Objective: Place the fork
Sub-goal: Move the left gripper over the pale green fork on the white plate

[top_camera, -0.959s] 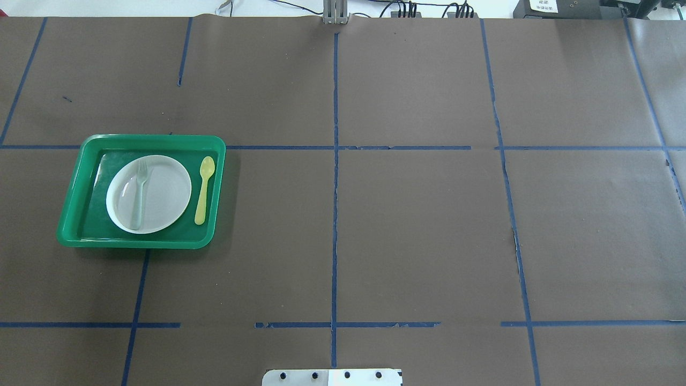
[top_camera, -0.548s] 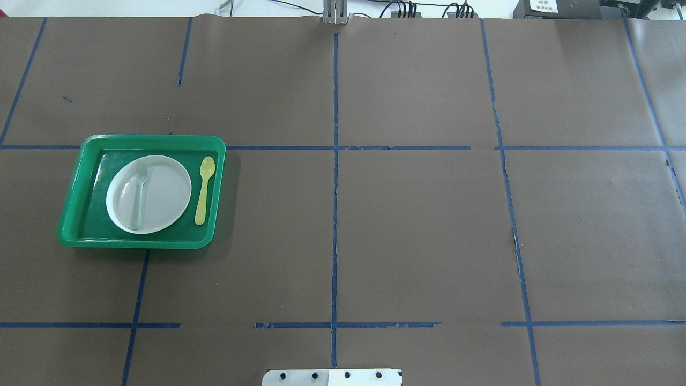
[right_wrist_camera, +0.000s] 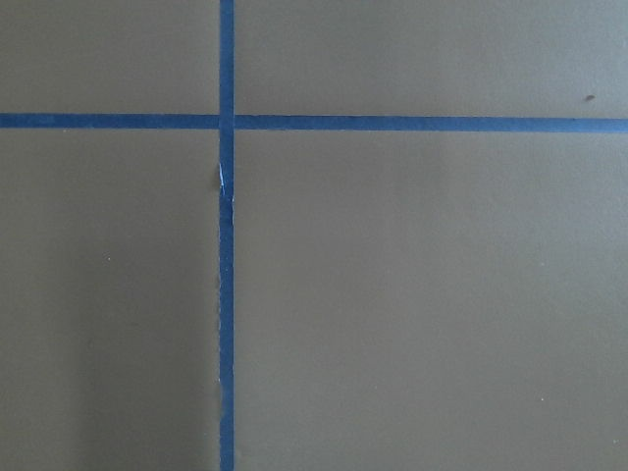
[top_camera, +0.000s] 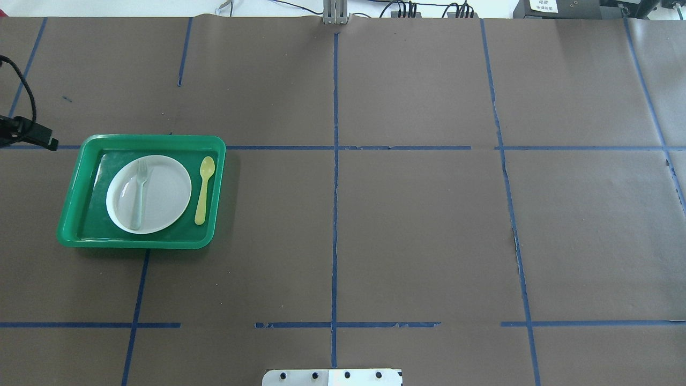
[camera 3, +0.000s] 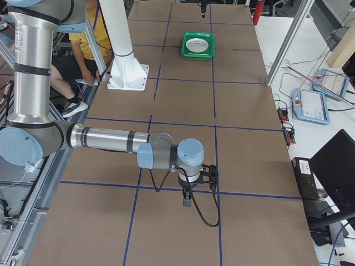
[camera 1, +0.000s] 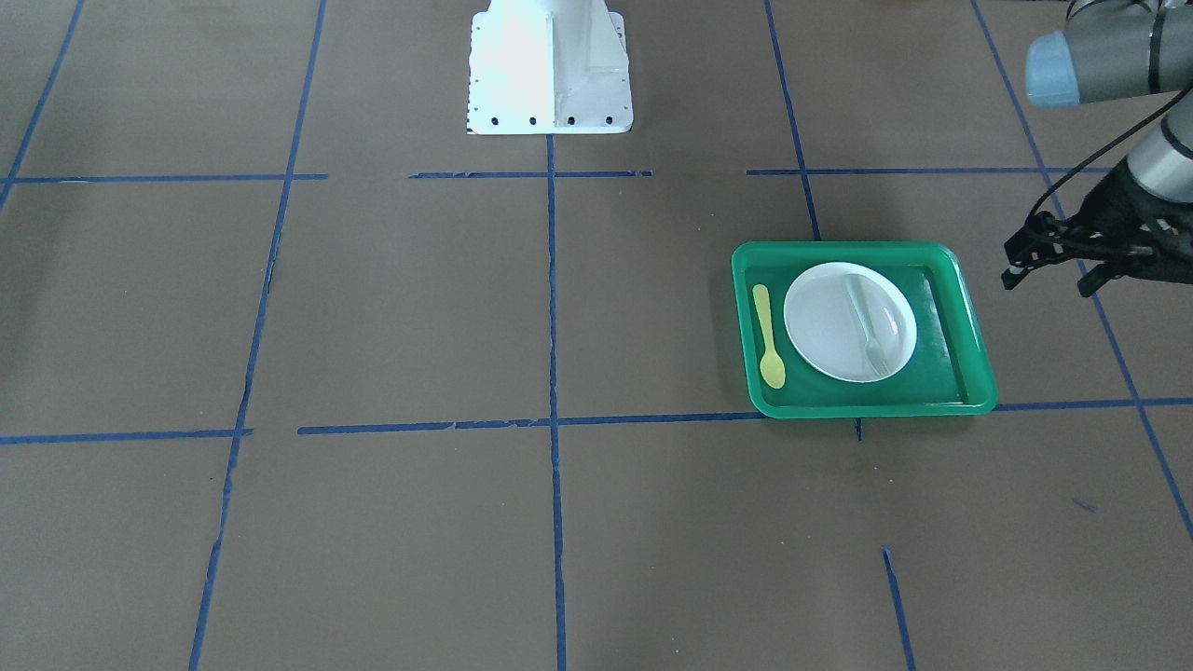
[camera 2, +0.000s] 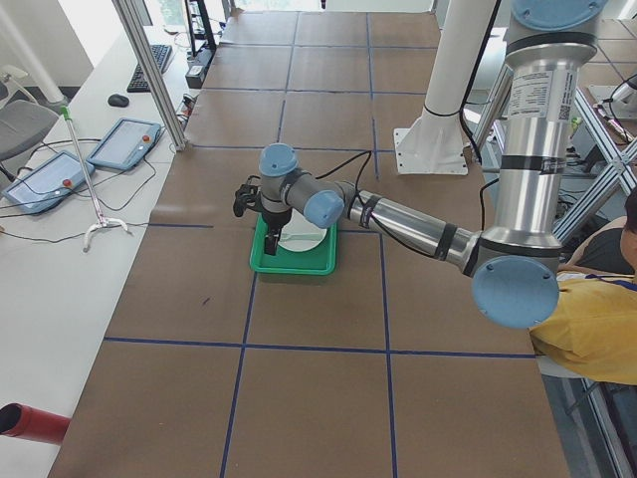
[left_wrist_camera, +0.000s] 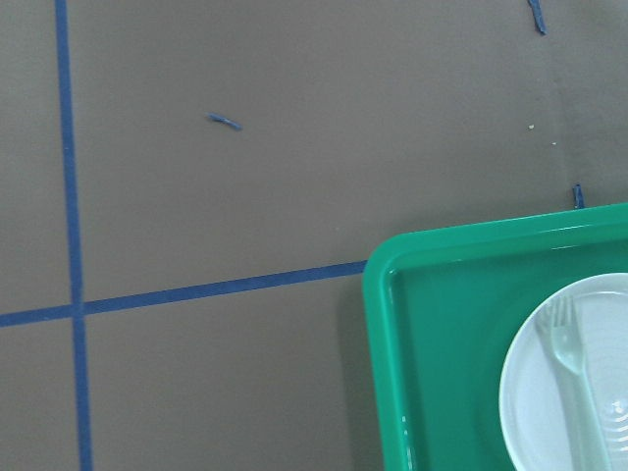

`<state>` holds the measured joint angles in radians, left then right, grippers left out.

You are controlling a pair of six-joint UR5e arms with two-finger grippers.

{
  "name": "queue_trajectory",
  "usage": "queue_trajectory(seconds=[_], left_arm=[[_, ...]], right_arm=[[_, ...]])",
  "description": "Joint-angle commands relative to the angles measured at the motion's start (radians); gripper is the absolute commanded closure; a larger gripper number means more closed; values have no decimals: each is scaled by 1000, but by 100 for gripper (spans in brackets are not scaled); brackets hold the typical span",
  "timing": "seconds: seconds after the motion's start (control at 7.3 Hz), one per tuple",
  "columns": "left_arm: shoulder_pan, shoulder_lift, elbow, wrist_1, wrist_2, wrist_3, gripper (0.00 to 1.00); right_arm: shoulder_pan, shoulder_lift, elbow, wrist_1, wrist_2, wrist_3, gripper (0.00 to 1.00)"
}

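Front view first: your fork (camera 1: 865, 323) lies flat on the plate (camera 1: 820, 321), tines toward this camera. The left gripper (camera 1: 1049, 268) hangs outside the tray (camera 1: 867, 408), off its right side and well apart from the fork. The tray rim and the plate's edge lie between them. Fingers apart or together? They're apart. The spoon (camera 1: 765, 331) lies on the tray floor, just beside the plate on its other side.

Overhead: only a dark bit of the left gripper pokes in at the left edge, near the tray. The fork sits on the plate's left half.

Left side view: the near arm reaches out, its gripper held above the table (camera 3: 249, 138) by the tray.

Right side view: the right gripper (camera 3: 187, 198) points down, far from the tray. Its fingers can't be judged.

Left wrist: you see a tray corner, plate and fork tines at the lower right.

Right wrist: brown table and crossing blue tape (right_wrist_camera: 227, 294).

Count: one fork, one spoon, one plate, one tray.
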<state>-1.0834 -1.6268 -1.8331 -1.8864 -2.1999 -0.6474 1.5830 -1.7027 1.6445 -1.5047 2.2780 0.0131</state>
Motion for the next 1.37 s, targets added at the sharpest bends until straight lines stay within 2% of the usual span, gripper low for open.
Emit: queue_trajectory(seconds=[0.0, 0.55, 0.68, 0.96, 1.23], left_arm=[[165, -17, 41, -135, 106, -209, 1], [275, -86, 116, -131, 132, -299, 16], [293, -87, 124, -128, 132, -323, 35], [295, -87, 133, -125, 126, -325, 48], [300, -87, 152, -122, 124, -325, 47]], right_arm=[[0, 0, 0, 0, 0, 1, 0], [0, 0, 0, 0, 0, 1, 0], [0, 0, 0, 0, -2, 1, 0], [0, 0, 0, 0, 0, -1, 0], [0, 0, 0, 0, 0, 1, 0]])
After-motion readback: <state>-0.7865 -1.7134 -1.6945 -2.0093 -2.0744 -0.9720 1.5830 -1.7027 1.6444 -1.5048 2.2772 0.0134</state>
